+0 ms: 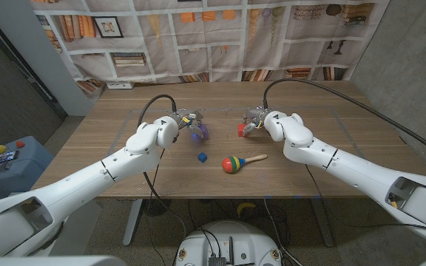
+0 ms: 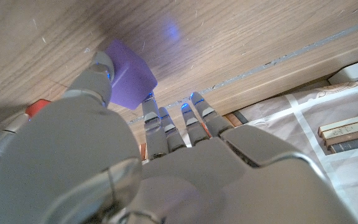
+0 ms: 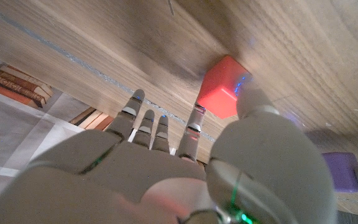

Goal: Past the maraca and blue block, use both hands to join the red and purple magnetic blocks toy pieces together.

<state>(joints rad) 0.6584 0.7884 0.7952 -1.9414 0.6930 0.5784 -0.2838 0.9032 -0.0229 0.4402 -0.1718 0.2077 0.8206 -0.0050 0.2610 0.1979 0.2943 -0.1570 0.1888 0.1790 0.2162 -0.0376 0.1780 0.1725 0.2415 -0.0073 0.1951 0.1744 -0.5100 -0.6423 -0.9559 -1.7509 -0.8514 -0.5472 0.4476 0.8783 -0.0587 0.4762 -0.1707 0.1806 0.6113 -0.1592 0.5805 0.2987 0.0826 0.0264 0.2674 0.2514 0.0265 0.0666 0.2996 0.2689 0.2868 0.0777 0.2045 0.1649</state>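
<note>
Left hand [image 1: 186, 123] pinches the purple block [image 2: 129, 79], right hand [image 1: 256, 120] closes on the red block [image 3: 224, 88], fingers partly hiding both.

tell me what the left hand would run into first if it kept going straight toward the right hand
Likely the red block the right hand is closing on; the left hand grips the purple block, and the gap between looks free.

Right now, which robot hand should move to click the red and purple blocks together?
Both, really. The left hand pinches the purple block and the right hand is closing on the red block. A gap separates them, so probably each moves inward.
</note>
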